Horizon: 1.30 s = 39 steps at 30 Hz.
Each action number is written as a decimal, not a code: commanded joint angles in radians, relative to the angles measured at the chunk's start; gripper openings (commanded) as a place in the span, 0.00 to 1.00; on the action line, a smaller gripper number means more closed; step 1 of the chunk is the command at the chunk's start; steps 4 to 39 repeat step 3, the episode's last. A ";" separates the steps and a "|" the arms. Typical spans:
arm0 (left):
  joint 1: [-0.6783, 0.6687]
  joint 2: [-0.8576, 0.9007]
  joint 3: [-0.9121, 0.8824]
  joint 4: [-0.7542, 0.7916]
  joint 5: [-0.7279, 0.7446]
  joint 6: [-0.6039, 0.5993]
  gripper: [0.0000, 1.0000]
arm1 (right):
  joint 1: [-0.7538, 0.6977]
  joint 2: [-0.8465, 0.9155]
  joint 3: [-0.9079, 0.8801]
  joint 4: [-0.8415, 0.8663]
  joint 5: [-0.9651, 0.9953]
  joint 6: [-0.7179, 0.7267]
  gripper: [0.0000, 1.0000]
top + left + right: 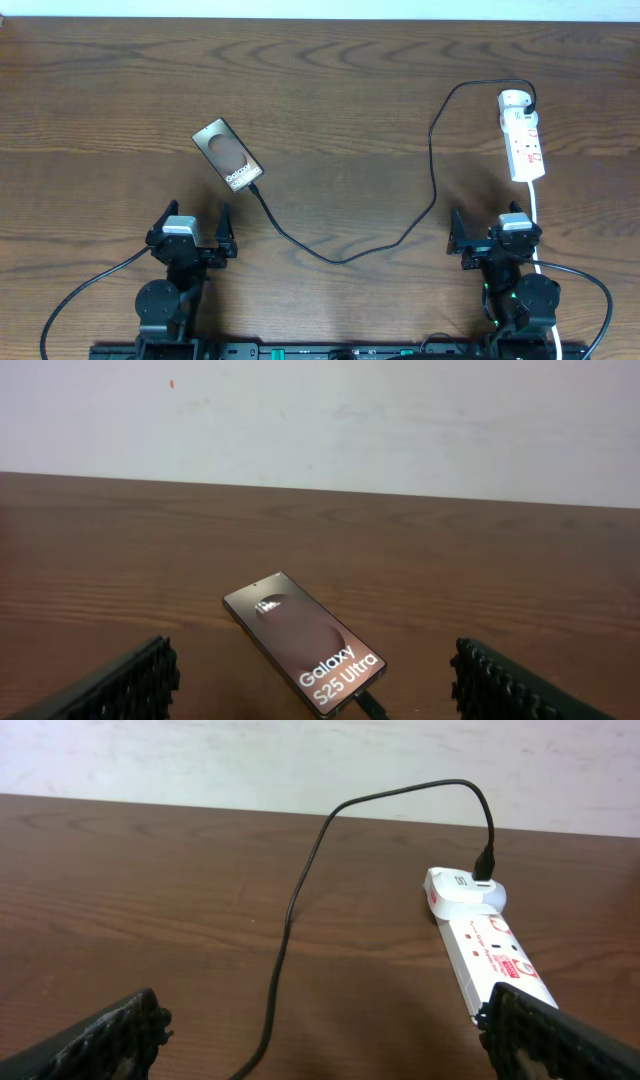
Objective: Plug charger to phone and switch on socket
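Now, both arms sit at the near edge of the table (320, 60), and neither one has anything in its grasp. The left gripper (193, 218) has its jaws spread wide, with black ribbed fingers (130, 680) at the two lower corners of its wrist view. Just beyond it lies the phone (228, 154), flat, screen up and turned on a diagonal, left of centre, with the Galaxy lettering at its near end. The charger (345, 258) meets that near end, its tip touching the phone's edge. From there it sags toward the near side, climbs across the middle and arcs over to the far right. Over there it drops into a white block (465, 888) seated on the far end of the socket (524, 145), the white strip with red marks lying lengthwise at the right. The right gripper (495, 222) is spread wide too and empty, just near of the strip, whose white cord (534, 205) trails back past it. Whether the switch is on, I cannot tell.
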 commanded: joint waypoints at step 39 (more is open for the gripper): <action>0.007 -0.006 -0.015 -0.038 0.013 0.013 0.86 | 0.003 -0.008 -0.001 -0.006 0.011 0.013 0.99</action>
